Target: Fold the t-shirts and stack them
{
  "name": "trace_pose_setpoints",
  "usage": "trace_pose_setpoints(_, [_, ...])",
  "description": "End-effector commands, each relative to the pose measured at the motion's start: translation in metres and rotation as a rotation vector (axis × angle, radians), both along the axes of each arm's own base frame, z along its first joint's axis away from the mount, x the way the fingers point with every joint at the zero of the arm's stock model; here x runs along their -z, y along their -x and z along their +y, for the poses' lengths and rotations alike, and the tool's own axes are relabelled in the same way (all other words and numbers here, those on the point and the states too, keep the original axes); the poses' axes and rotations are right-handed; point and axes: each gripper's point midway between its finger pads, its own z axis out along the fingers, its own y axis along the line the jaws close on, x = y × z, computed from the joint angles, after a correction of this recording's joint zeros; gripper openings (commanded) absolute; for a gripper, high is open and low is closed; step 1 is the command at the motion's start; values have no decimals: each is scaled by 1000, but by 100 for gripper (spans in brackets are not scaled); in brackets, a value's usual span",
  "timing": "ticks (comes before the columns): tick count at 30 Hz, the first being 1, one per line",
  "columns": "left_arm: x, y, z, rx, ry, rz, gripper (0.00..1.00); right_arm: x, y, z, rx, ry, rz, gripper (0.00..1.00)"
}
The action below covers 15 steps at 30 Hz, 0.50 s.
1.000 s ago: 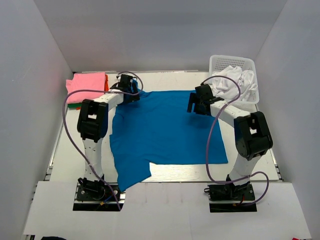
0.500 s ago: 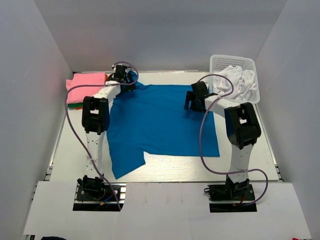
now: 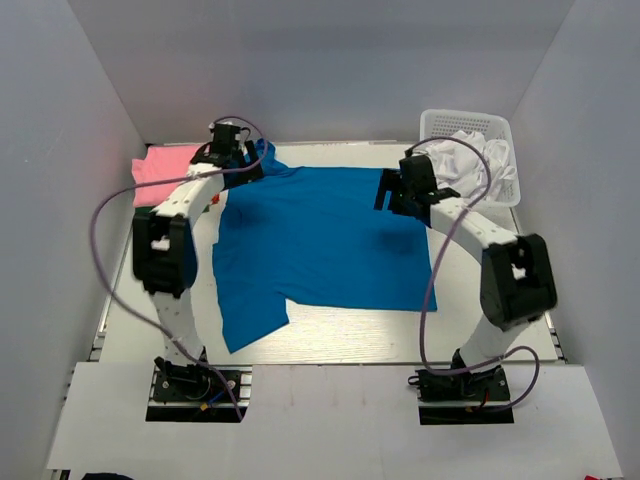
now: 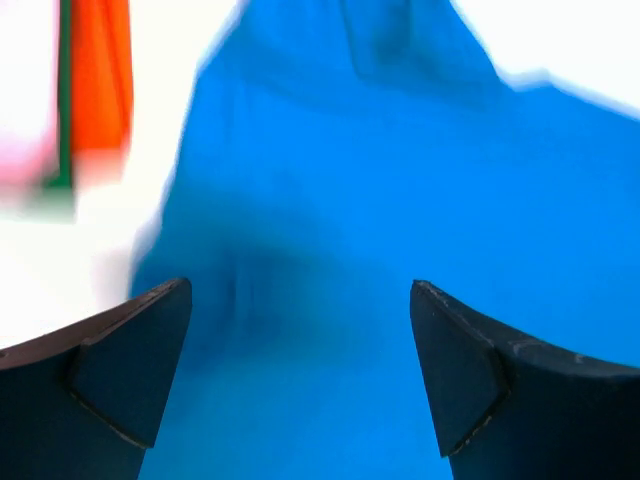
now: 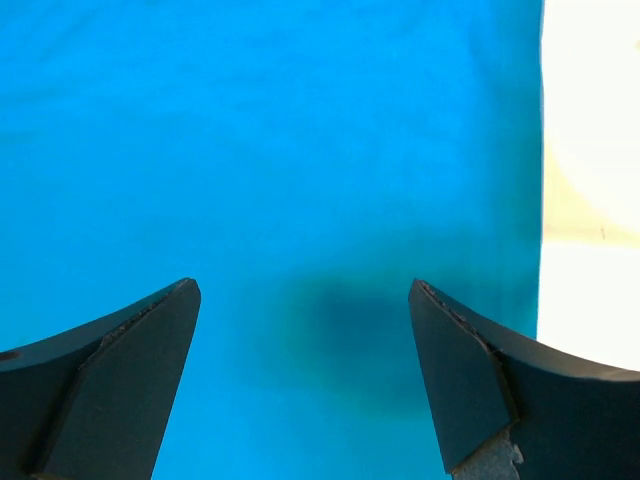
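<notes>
Jaws apart both sides, above blue t-shirt [image 3: 320, 240]; pink t-shirt [image 3: 150, 170] at ten o'clock partly hidden, perhaps stacked.

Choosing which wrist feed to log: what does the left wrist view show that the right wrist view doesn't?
Only left wrist: blurred at its left edge, an orange-red t-shirt, a green strip and pink cloth. Only right wrist: a long straight edge of the blue t-shirt. Both: that shirt, white table, and open jaws of the left gripper and right gripper.
</notes>
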Motion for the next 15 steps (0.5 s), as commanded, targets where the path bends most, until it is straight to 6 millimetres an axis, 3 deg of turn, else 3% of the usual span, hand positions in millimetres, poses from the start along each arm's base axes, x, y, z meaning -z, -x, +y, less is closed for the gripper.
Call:
trace_pose_setpoints(1, [-51, 82, -19, 1, 187, -23, 100, -24, 23, -3, 43, -90, -58, 91])
trace_pose_setpoints(2, [-49, 101, -22, 7, 227, -16, 100, -17, 31, -7, 62, -94, -43, 91])
trace_pose_setpoints(3, [-15, 141, -28, 26, 279, 78, 100, -18, 33, -12, 91, -93, -50, 91])
trace_pose_setpoints(4, [-14, 156, -32, 35, 326, 69, 100, -17, 41, -16, 135, -120, -48, 91])
trace_pose_setpoints(5, [-35, 177, -38, 59, 380, 13, 100, -21, 38, -19, 159, -129, -73, 91])
trace_pose_setpoints(6, [-6, 216, -38, 58, 399, 122, 100, -26, 41, -19, 170, -151, -86, 91])
trace_pose_setpoints(10, [18, 298, -12, -68, 352, 254, 100, -24, 42, -20, 173, -160, -83, 91])
trace_pose_setpoints(11, [33, 331, -6, -117, 341, 365, 100, -23, 44, -20, 171, -157, -74, 91])
trace_pose_setpoints(15, [36, 379, -12, -172, 406, 507, 100, -20, 48, -24, 183, -153, -56, 91])
